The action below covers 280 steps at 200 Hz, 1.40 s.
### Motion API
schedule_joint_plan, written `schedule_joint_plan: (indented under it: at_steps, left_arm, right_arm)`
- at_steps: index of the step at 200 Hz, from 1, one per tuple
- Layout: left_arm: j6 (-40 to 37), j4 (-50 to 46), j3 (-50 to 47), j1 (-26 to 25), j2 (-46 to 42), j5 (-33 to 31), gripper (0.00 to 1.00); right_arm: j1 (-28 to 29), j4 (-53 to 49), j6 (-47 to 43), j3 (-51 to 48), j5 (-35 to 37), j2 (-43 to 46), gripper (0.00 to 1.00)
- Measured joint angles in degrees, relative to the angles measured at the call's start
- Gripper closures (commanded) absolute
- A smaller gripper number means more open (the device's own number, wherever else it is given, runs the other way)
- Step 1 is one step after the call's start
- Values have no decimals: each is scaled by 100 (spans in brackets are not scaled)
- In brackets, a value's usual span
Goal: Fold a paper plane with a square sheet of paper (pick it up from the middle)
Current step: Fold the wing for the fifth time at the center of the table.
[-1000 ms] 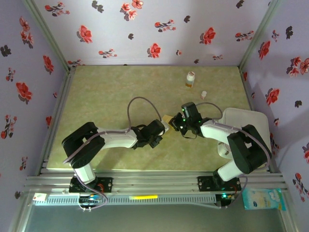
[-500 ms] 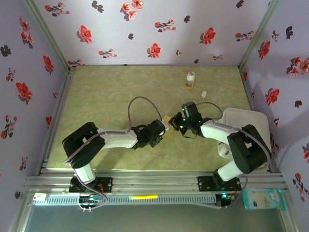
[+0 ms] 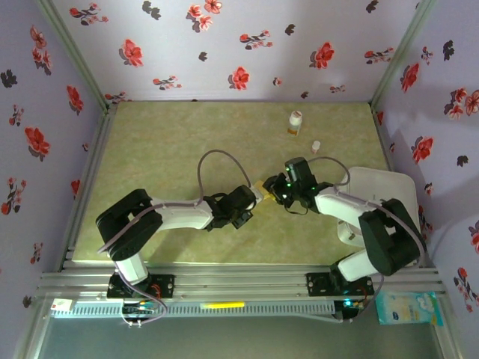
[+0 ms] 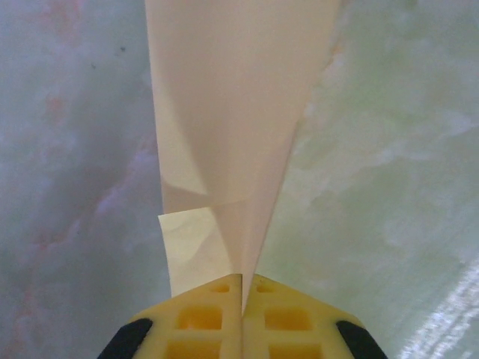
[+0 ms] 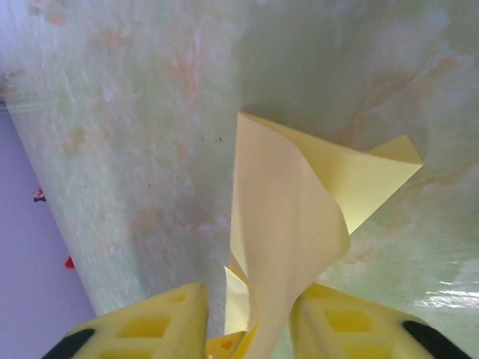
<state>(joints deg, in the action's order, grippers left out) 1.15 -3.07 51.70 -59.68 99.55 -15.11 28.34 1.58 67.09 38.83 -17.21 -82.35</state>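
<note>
Left gripper [image 4: 241, 283] pinched shut on the folded sheet of paper [image 4: 224, 112], right gripper [image 5: 247, 293] loose around it

Paper's up between both arms over the middle of the table [image 3: 165, 142]. My guess: left pins the crease so right, jaws apart, can grab a new spot.

Two robot arms were counted, the left arm [image 3: 179, 215] and the right arm [image 3: 340, 203]. There were two grippers, the left gripper [image 3: 256, 197] and the right gripper [image 3: 277, 190]. There was one folded sheet of paper [image 3: 263, 185], one white-and-orange bottle [image 3: 295, 123], one small white object [image 3: 316, 146], one white tray [image 3: 378, 187], one blue-and-white packet [image 3: 408, 307] and one table [image 3: 165, 142].
</note>
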Motion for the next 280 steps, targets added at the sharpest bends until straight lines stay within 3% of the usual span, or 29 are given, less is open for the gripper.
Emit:
schedule_joint_plan:
  at_steps: [101, 190, 280]
  left_arm:
    - [774, -699, 597, 699, 107, 2072, 100]
    - [1080, -968, 1001, 994, 660, 3434, 100]
    - [1729, -946, 1099, 1263, 951, 4063, 100]
  right_arm:
    - [-297, -942, -409, -527, 826, 1574, 56]
    - [-299, -957, -411, -782, 758, 1545, 57]
    - [-313, -658, -597, -785, 260, 1069, 58]
